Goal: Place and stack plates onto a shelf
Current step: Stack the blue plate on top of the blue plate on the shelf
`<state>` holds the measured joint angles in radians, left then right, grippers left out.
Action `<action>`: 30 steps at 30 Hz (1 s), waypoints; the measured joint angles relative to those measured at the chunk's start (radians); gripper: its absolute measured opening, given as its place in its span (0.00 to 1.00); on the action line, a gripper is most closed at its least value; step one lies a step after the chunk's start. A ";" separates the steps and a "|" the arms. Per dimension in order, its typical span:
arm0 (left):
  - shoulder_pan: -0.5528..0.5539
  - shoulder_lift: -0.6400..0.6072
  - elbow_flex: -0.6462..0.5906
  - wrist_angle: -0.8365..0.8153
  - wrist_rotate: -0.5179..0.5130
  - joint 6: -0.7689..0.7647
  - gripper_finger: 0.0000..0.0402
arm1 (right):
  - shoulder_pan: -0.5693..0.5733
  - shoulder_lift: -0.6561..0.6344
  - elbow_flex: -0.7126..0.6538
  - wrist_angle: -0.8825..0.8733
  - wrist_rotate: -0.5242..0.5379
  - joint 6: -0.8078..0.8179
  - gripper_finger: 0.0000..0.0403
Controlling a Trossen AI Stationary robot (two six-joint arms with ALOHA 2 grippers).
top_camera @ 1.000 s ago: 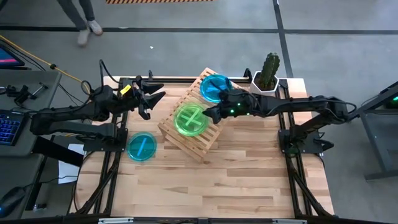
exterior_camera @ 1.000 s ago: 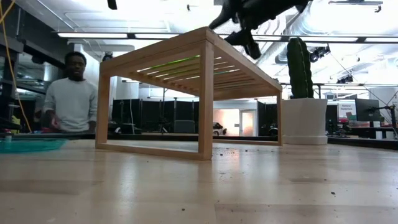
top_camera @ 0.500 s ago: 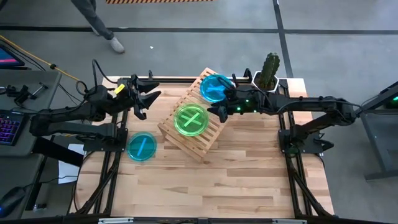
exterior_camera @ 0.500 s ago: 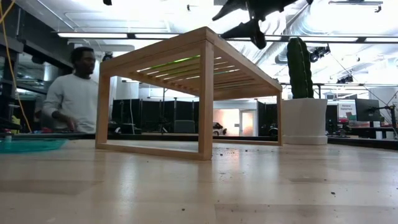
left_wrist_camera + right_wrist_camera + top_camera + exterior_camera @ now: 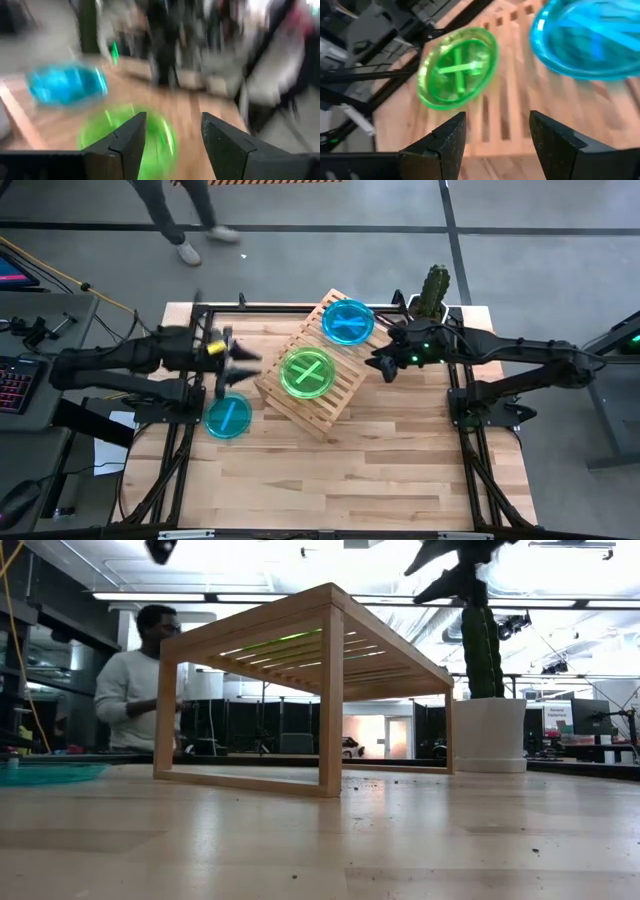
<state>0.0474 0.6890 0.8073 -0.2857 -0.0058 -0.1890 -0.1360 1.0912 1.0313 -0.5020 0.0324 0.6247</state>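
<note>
The wooden slatted shelf (image 5: 322,412) stands askew at the table's far middle, on its legs (image 5: 330,700). A lime-green plate (image 5: 307,373) lies flat on its top, and a teal-blue plate (image 5: 348,322) lies at its far end. Another teal-blue plate (image 5: 227,417) lies on the table left of the shelf. My left gripper (image 5: 245,365) hangs open between that plate and the shelf, empty. My right gripper (image 5: 380,367) hangs open just right of the shelf, empty. The right wrist view shows the green plate (image 5: 457,67) and the blue plate (image 5: 585,40) beyond the fingers.
A cactus in a white pot (image 5: 432,295) stands at the table's far right corner, close behind my right arm. A person (image 5: 140,680) moves in the room beyond the far edge. Bare tabletop (image 5: 330,470) stretches along the near side.
My right gripper has drawn back from above the shelf toward the table's right edge and risen, its fingers spreading wider. My left gripper has swung from the far left corner toward the near edge and tipped up closer to level. The plates have stayed where they were.
</note>
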 joint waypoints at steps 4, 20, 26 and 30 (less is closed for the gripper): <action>-0.156 0.060 0.096 -0.376 -0.060 -0.042 0.40 | 0.031 -0.049 0.000 -0.090 0.093 0.007 0.50; -0.776 0.345 -0.082 -0.535 -0.170 -0.504 0.32 | 0.038 -0.089 0.000 -0.173 0.212 0.056 0.50; -0.820 0.411 -0.157 -0.492 -0.257 -0.613 0.33 | 0.038 -0.082 -0.001 -0.191 0.212 0.072 0.50; -0.820 0.441 -0.200 -0.495 -0.259 -0.664 0.39 | 0.038 -0.078 -0.001 -0.216 0.212 0.075 0.50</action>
<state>-0.7723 1.1303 0.6073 -0.7810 -0.2649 -0.8533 -0.0978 1.0136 1.0306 -0.7181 0.2440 0.6998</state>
